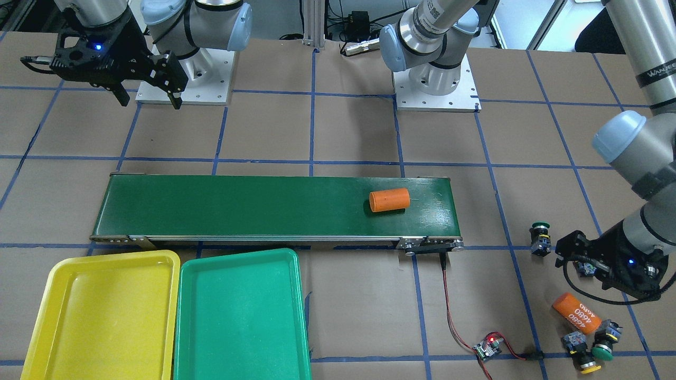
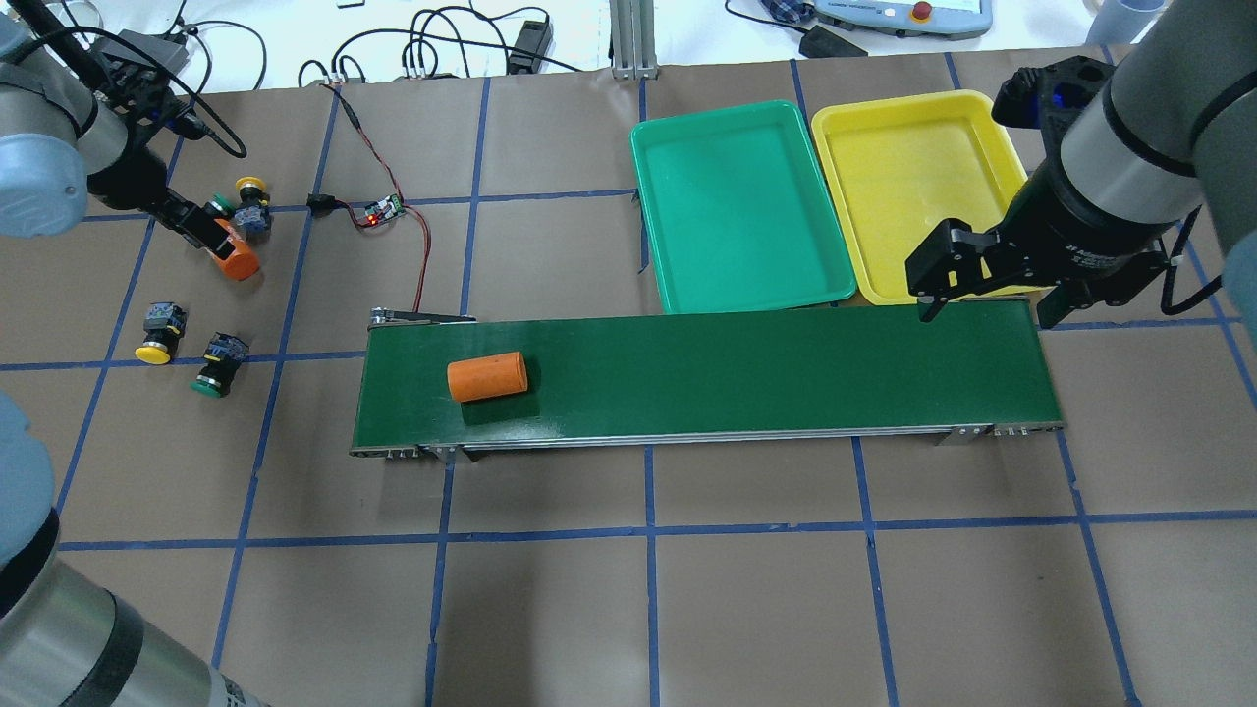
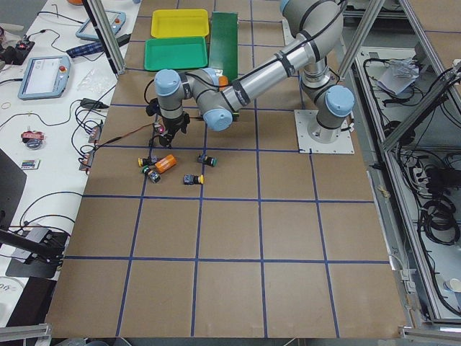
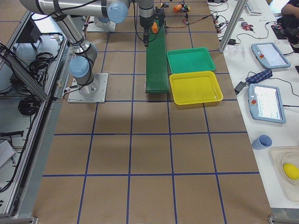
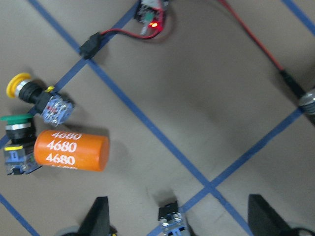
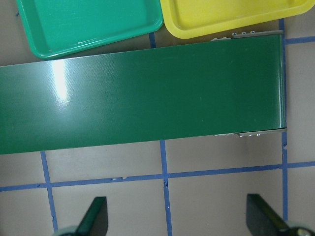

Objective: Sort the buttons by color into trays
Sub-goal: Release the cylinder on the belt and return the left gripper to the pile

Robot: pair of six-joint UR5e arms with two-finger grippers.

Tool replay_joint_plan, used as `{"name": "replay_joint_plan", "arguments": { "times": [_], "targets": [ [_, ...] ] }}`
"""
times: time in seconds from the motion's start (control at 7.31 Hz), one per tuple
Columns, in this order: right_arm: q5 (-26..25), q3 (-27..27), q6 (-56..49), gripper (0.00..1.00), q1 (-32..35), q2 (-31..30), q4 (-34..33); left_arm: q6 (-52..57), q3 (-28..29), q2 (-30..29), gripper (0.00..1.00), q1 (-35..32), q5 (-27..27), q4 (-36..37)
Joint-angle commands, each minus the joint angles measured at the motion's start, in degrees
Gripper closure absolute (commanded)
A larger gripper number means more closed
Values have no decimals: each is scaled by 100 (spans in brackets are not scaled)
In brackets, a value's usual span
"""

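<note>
While the left hand hangs released over a button, the right hand hovers released above the bench just off the belt.

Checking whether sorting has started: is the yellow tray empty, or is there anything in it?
Empty. The yellow tray shows only bare plastic across its whole floor in the overhead and front-facing views, with no button inside.
</note>
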Motion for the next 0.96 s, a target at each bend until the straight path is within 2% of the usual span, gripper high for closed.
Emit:
{"name": "replay_joint_plan", "arguments": {
  "times": [0.0, 0.14, 0.41, 0.55, 0.82],
  "targets": [
    [-41, 0, -48, 0, 0, 4, -4, -1909, 430, -560, 0, 174, -13, 38],
    [-7, 17, 31, 0, 9, -31, 5, -2332, 676, -710, 0, 192, -4, 73],
    [-32, 8, -47, 0, 9, 4, -4, -4417, 1046, -939, 0, 175, -57, 65],
    [37, 17, 39, 0, 9, -22, 14, -5359, 969, -1053, 0, 183, -92, 65],
    [12, 9, -21, 0, 9, 4, 5, -6218, 934, -1343, 0, 183, -83, 65]
  ]
}}
